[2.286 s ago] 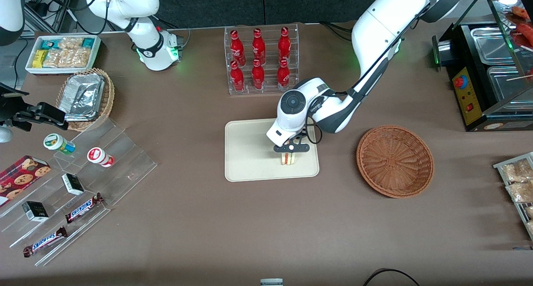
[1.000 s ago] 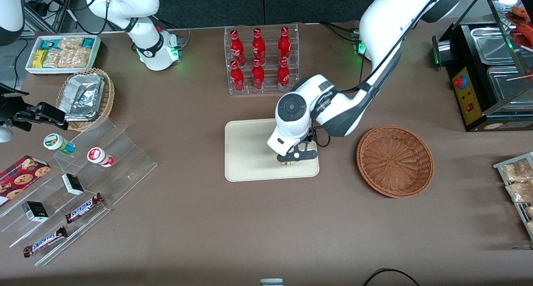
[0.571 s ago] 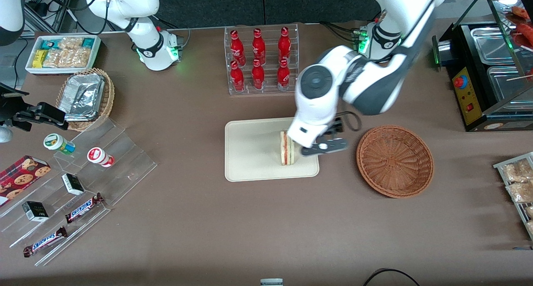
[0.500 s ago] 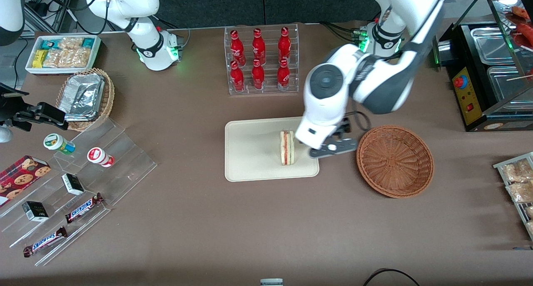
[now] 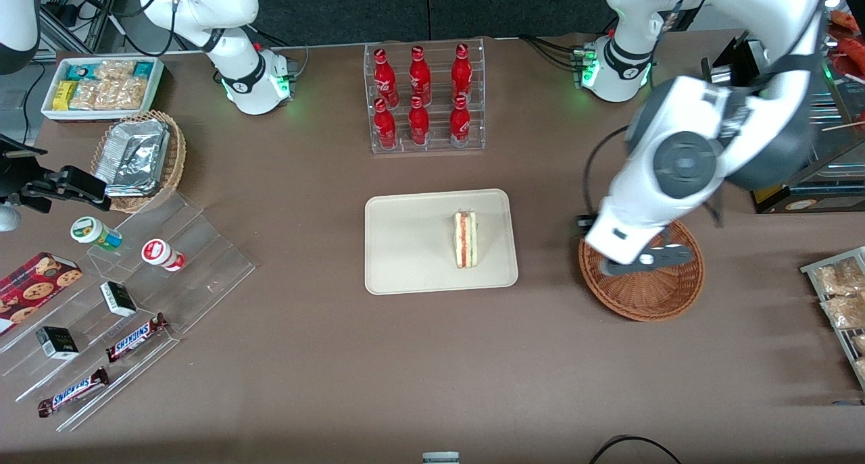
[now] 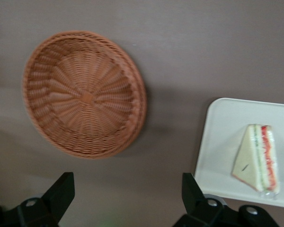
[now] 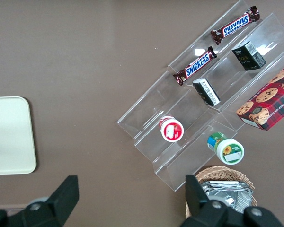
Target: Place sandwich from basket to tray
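Note:
The sandwich (image 5: pixel 465 240), a white-bread wedge with a red filling, lies on the cream tray (image 5: pixel 405 248) near the tray edge closest to the basket. The reddish-brown wicker basket (image 5: pixel 652 300) stands empty beside the tray, toward the working arm's end of the table. My left gripper (image 5: pixel 645 260) hovers high above the basket, well apart from the sandwich. In the left wrist view the gripper (image 6: pixel 127 198) is open with only bare table between its fingers, and the basket (image 6: pixel 85 94), tray (image 6: pixel 217 142) and sandwich (image 6: pixel 258 156) all show below it.
A clear rack of red bottles (image 5: pixel 422 99) stands farther from the camera than the tray. A black food warmer (image 5: pixel 791 113) sits at the working arm's end. Toward the parked arm's end are a clear stepped shelf with snacks (image 5: pixel 135 275) and a tan foil-container basket (image 5: pixel 142 157).
The gripper let go of the sandwich on the tray, rose, and swung away toward the working arm's end until it hung over the basket. The sandwich stayed on the tray.

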Controlling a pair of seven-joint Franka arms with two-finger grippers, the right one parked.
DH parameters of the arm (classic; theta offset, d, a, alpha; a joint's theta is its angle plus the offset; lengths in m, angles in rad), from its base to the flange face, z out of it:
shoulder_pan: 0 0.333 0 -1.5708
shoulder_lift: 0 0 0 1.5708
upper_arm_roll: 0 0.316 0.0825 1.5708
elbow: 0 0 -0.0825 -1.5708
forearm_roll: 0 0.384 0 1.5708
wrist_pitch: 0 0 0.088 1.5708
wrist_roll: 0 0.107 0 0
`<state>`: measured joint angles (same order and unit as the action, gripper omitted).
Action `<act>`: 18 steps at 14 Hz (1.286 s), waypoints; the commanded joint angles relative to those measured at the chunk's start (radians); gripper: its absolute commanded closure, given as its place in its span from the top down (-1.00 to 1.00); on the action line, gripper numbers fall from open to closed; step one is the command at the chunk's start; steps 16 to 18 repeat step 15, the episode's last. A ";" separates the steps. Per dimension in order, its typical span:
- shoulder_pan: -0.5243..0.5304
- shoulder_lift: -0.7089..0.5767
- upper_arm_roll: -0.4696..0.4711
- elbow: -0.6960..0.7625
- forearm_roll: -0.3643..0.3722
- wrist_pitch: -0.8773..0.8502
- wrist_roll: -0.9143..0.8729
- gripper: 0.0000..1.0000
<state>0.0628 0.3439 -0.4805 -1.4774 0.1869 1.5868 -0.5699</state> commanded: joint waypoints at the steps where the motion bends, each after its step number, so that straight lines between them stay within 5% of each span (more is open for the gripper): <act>1: 0.072 -0.113 0.008 -0.079 -0.062 -0.016 0.115 1.00; 5: -0.089 -0.268 0.334 -0.132 -0.193 -0.112 0.300 1.00; 11: -0.087 -0.370 0.379 -0.084 -0.199 -0.349 0.375 1.00; 18: -0.075 -0.387 0.379 -0.083 -0.195 -0.372 0.378 1.00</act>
